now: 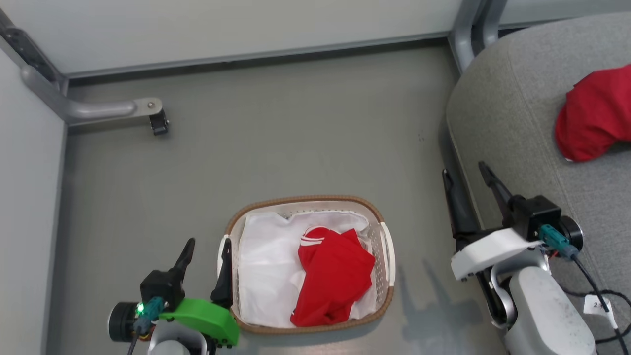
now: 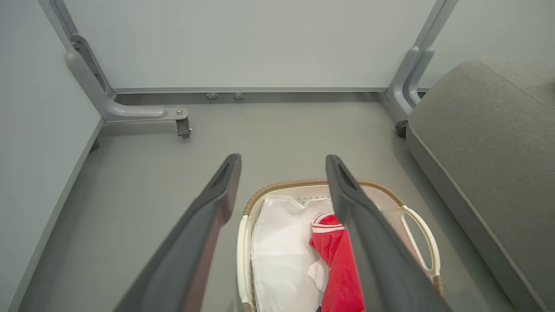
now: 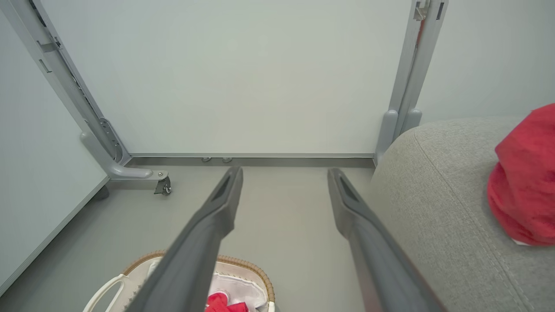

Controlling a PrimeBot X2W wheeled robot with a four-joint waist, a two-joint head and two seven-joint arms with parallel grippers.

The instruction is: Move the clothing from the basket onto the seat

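Observation:
The basket (image 1: 305, 201) stands on the floor with a white liner and a piece of red clothing (image 1: 335, 276) with a white-striped cuff inside; it also appears in the left wrist view (image 2: 338, 260). More red clothing (image 1: 596, 116) lies on the grey seat (image 1: 517, 128) at the right, also visible in the right wrist view (image 3: 527, 182). My left gripper (image 1: 208, 244) hangs open just left of the basket, empty. My right gripper (image 1: 464, 170) is open and empty at the seat's front edge, well apart from the basket.
Pale partition walls close off the back and left. A grey frame leg with a black caster (image 1: 158, 122) juts onto the floor at the back left. Another grey post (image 1: 466, 29) stands behind the seat. Dark cables (image 1: 606, 296) trail over the seat beside my right arm.

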